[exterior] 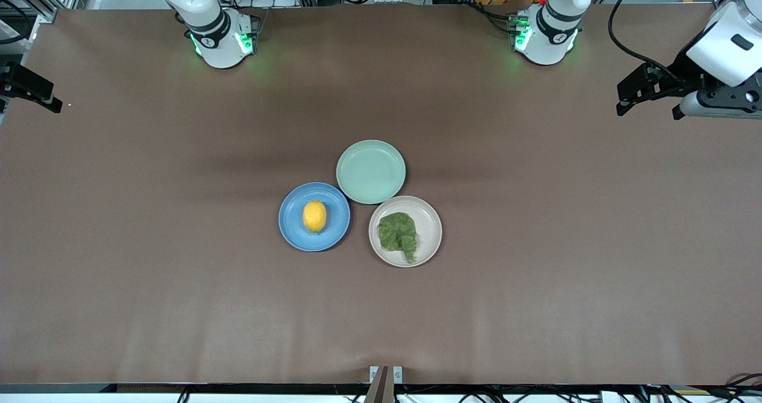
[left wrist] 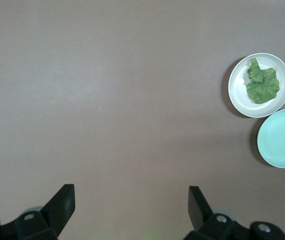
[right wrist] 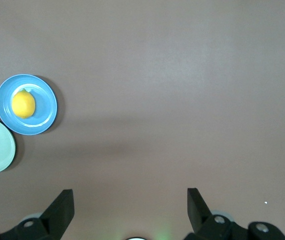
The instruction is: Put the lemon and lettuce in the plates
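- Two items, both already plated: lemon [exterior: 314, 216] sits in the blue plate [exterior: 293, 231], lettuce [exterior: 399, 234] lies in the cream plate [exterior: 433, 218]. Judging by this layout, the task looks complete.
- Lemon: roughly centred in its plate, clear of the rim, so it seems unlikely to roll out. Long axis runs toward/away from the front camera; I can't tell which end is the pointed tip.
- Lettuce: crinkled leaf lies flat and fully inside the rim. Its stem points toward the front camera, with the broad part farther away.
- Blue plate is toward the right arm's end, cream plate toward the left arm's end, so each item sits on the side of its nearest arm.
- Pale green plate [exterior: 370, 171] is farther from the front camera than both, just beside them, nearly touching their rims. It holds nothing.
- Brown table [exterior: 536, 302] carries only these three plates, grouped at mid-table.
- Left gripper [exterior: 646, 96]: high over its own end of the table, well apart from the plates, fingers spread wide, holding nothing.
- Right gripper [right wrist: 130, 210]: likewise over its own end of the table, fingers wide apart and holding nothing; only its tip shows at the front view's edge.
- Left arm is parked and waiting; right arm is still moving slowly.
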Tool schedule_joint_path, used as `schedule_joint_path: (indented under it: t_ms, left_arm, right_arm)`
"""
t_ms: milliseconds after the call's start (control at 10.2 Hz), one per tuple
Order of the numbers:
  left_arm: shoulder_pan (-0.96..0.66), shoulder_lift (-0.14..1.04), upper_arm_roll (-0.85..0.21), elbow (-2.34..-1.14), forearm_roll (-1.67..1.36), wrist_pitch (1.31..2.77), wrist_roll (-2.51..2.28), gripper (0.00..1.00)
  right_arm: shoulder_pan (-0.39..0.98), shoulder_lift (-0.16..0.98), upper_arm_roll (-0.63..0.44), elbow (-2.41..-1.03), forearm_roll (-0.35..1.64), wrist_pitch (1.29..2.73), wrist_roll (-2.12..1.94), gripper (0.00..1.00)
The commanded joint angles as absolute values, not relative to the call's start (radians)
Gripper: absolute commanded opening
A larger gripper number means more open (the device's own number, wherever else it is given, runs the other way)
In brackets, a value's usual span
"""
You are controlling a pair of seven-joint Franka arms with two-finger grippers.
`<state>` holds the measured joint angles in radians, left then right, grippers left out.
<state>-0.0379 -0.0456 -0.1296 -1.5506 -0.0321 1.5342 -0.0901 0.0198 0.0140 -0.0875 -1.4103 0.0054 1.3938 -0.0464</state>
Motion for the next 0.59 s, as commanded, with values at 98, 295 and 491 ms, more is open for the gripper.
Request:
schedule_joint_path:
  t_ms: [98, 295, 491]
  left_arm:
    - [-0.026, -0.049, -0.138, -1.537, -0.032, 1.516, -0.071, 1.0]
    - [-0.026, -0.048, -0.138, -1.537, -0.032, 1.516, -0.068, 1.0]
    - [-0.025, -0.049, -0.138, -1.537, -0.031, 1.516, -0.063, 1.0]
  right_arm:
    - [0.009, -0.002, -0.071, -1.437, -0.011, 1.433, -0.034, 1.0]
    - [0.009, -0.002, -0.071, -1.436, -0.011, 1.434, -0.032, 1.0]
    - [0.009, -0.002, -0.074, -1.437, -0.011, 1.431, -0.019, 1.0]
